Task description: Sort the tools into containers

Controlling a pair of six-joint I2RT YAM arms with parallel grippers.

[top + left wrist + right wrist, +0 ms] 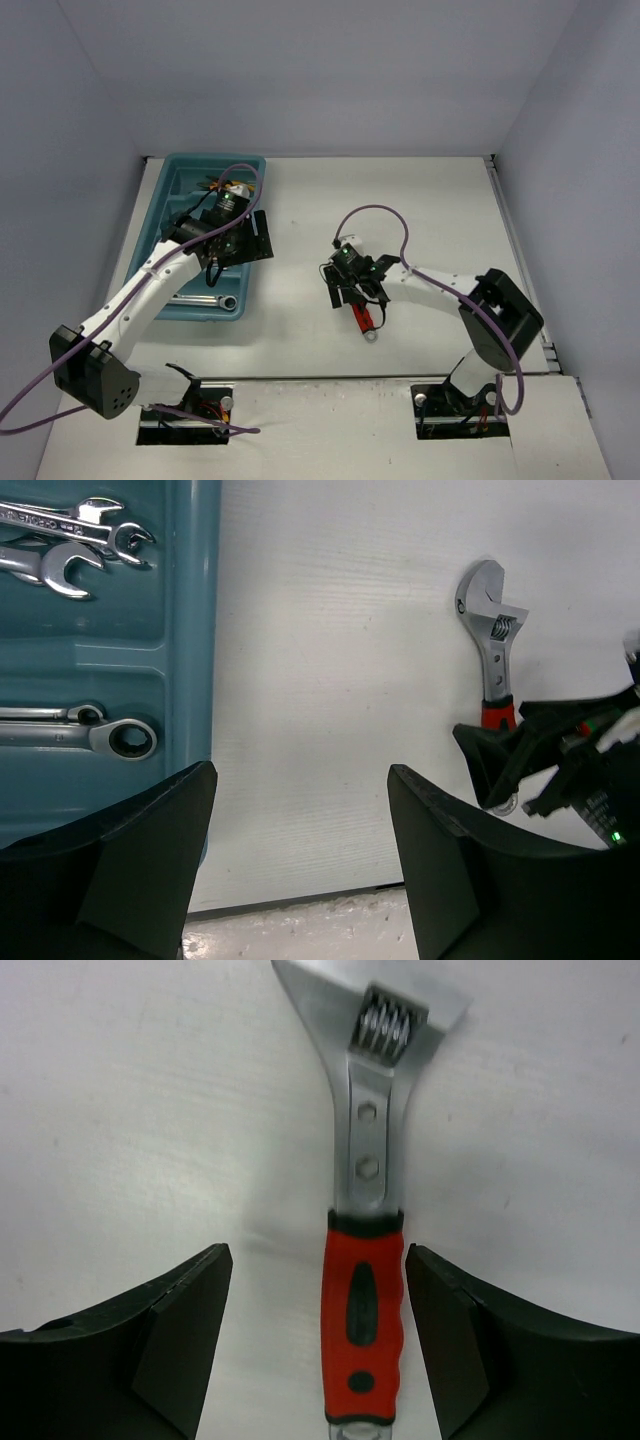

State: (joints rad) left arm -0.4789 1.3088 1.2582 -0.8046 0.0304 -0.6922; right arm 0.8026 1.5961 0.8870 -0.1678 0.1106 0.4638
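An adjustable wrench [362,1320] with a red handle lies flat on the white table. My right gripper [318,1258] hangs open over it, one finger on each side of the handle, neither touching. From above, that gripper [358,288] covers the wrench's head, and only the red handle [362,316] shows. The teal tray [170,190] of containers sits at the left. My left gripper [240,248] stands open and empty over the tray's right edge. In the left wrist view the left gripper [302,780] frames bare table, with the adjustable wrench [490,640] off to the right.
Inside the tray [190,600] lie silver combination wrenches [70,540] and a ratchet wrench [110,738]. A seam [330,378] crosses the table near the arm bases. White walls close in the table on three sides.
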